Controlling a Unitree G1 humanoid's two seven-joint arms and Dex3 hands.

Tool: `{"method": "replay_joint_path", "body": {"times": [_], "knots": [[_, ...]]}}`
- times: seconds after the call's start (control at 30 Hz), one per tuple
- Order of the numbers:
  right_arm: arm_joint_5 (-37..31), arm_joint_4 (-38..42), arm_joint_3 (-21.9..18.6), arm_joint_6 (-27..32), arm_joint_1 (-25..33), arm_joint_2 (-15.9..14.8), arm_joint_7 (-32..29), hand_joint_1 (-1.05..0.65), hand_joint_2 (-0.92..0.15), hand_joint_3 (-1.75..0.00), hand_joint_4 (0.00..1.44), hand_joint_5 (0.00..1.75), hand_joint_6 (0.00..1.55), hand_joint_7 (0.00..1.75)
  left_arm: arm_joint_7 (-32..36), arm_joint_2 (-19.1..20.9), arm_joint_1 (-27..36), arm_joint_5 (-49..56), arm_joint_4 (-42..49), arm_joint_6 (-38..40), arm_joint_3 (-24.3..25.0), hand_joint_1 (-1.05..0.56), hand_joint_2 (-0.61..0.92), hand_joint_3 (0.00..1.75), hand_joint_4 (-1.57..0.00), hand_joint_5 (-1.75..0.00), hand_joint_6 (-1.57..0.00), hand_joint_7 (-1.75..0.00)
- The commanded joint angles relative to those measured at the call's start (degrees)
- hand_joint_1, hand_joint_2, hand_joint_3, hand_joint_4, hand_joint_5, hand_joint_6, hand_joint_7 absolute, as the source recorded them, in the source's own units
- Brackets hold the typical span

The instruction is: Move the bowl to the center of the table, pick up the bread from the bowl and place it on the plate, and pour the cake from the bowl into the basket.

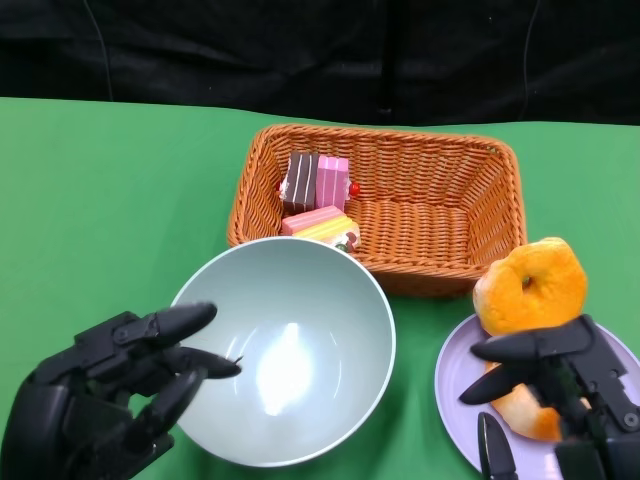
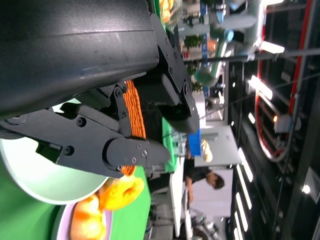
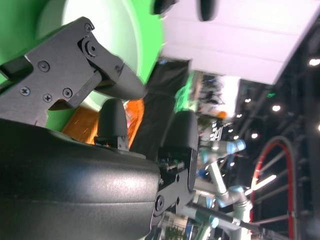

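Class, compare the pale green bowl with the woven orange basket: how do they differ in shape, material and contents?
The pale green bowl is round and smooth with a glossy inside; the woven orange basket is rectangular and of ribbed wicker. The bowl holds nothing, while the basket holds the cake pieces in one corner. The bowl sits nearer the robot, its rim overlapping the basket's front edge. Both are open containers on the green table.

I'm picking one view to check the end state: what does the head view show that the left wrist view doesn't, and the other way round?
Only the head view shows the cakes lying in the basket, the empty inside of the bowl, and the right hand. Only the left wrist view shows the room beyond the table and a person there. Both show the left hand, bowl, basket, and bread on the plate.
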Motion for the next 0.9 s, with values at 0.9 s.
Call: {"method": "replay_joint_path", "body": {"times": [0.9], "knots": [[2.8, 2.8, -1.3, -5.2, 0.6, 1.6, 2.7, 0.16, -0.34, -1.75, 1.08, 1.75, 0.83, 1.75, -4.5, -1.3, 2.2, 0.8, 2.1, 0.4, 2.0, -0.15, 0.6, 0.98, -0.82, -1.71, -0.8, -1.46]]}}
